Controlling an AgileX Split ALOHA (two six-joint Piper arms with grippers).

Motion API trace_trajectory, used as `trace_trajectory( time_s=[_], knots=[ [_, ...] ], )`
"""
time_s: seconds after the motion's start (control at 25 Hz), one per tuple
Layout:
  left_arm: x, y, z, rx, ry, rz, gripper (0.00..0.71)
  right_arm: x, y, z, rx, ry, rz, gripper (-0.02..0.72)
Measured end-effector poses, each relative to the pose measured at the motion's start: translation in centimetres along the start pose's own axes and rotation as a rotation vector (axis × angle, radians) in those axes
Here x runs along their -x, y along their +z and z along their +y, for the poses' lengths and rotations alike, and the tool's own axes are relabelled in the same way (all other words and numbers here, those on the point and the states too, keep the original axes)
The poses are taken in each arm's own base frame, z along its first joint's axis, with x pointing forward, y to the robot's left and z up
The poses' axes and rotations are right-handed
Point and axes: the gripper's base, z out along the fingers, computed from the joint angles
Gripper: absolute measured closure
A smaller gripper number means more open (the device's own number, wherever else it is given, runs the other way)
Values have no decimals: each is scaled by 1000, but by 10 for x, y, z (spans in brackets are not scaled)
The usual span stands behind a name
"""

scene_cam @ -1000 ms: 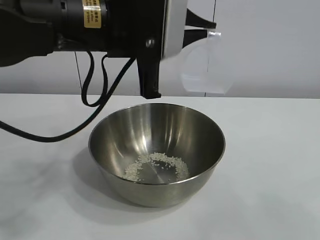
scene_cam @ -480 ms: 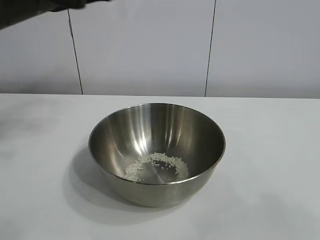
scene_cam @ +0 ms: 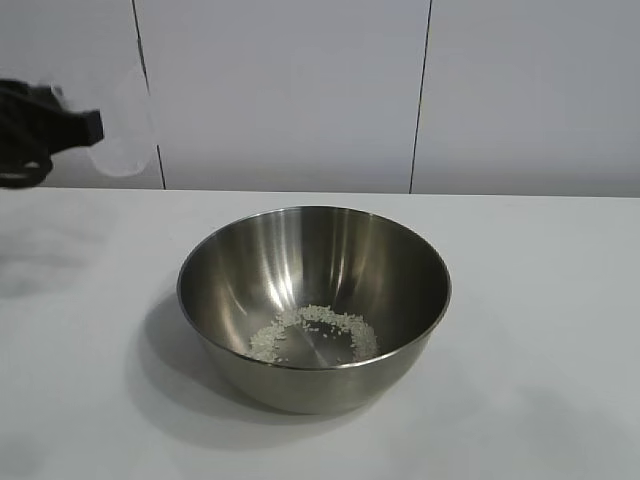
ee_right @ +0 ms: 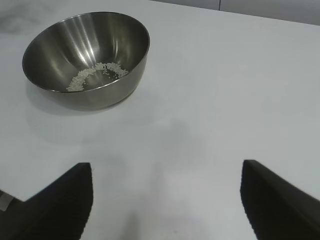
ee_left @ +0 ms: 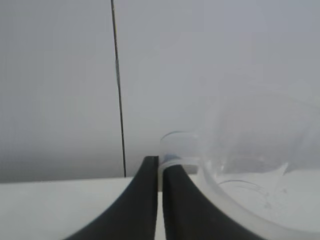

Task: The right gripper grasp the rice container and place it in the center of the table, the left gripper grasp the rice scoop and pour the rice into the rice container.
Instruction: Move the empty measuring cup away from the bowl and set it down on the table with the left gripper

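Bright, even light from above. The steel bowl (scene_cam: 314,300) carries streaky glare and throws a soft shadow leftward on the white table (scene_cam: 540,330). The left gripper (scene_cam: 75,130) and clear plastic cup (scene_cam: 125,135) are motion-blurred.

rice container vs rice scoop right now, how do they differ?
The rice container is shiny opaque steel; the rice scoop is clear plastic.
The container is far wider than the scoop.
The container sits on the table holding the rice; the scoop looks empty, held aloft by the left gripper.
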Motion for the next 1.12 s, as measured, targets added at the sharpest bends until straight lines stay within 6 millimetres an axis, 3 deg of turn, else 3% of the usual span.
trace_trajectory(
  time_s=[0.2, 0.64, 0.88, 1.04, 1.12],
  knots=[
    [-37, 5, -6, -73, 49, 119, 698, 0, 0, 0, 0, 0, 0, 147],
    [-73, 6, -6, -77, 74, 237, 698, 0, 0, 0, 2, 1, 0, 147],
    [-80, 6, -6, -70, 46, 257, 688, 0, 0, 0, 2, 1, 0, 147],
    [-79, 6, -6, -68, 30, 255, 546, 0, 0, 0, 2, 1, 0, 147],
    [-79, 6, -6, -68, 31, 255, 413, 0, 0, 0, 2, 1, 0, 147]
  ],
)
